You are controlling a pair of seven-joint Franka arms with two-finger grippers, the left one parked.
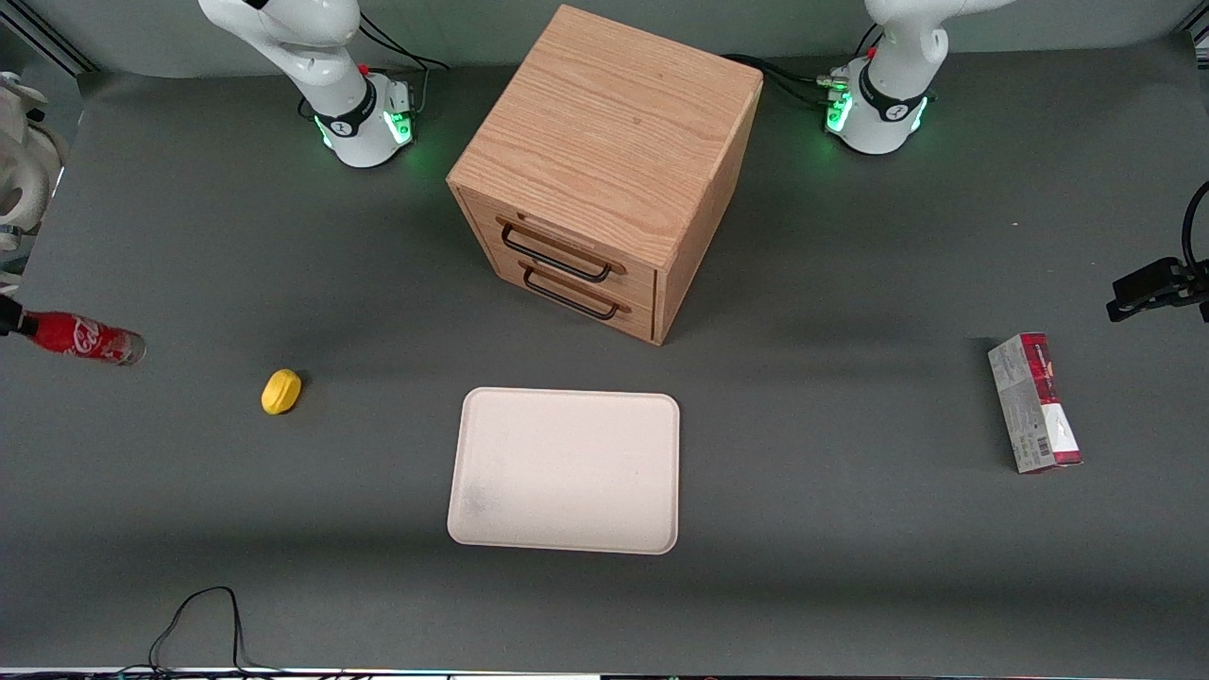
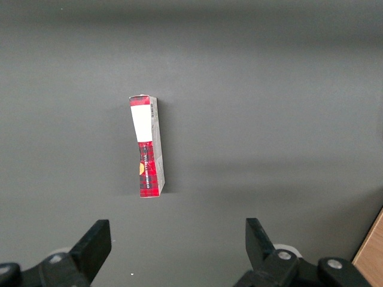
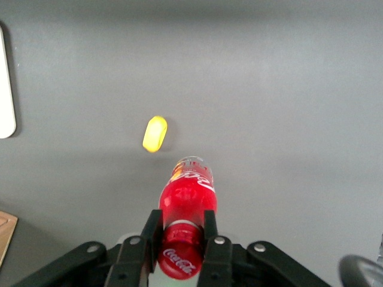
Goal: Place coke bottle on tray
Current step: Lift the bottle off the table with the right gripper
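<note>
Dark grey matting covers the whole table (image 1: 850, 567), and the cream-white tray (image 1: 564, 469) lies flat on it near the front camera, directly in front of the wooden drawer cabinet (image 1: 604, 170) whose two drawers with dark handles face it. Well apart from the tray, at the working arm's end of the table, the coke bottle (image 1: 83, 337) is held up off the surface, lying roughly level with its clear base pointing toward the tray and its capped end at the frame's edge. In the right wrist view the gripper (image 3: 182, 239) has its two black fingers (image 3: 150, 230) pressed against either side of the coke bottle (image 3: 185, 209) just below the red cap, so the bottle juts out past the fingertips over bare matting. A small yellow object (image 1: 280, 391) rests on the table between the bottle and the tray, nearer to the bottle; the wrist view shows it (image 3: 155, 134) just past the bottle's base. Toward the parked arm's end of the table lies a red-and-grey carton (image 1: 1034, 403), resting on its long side.
</note>
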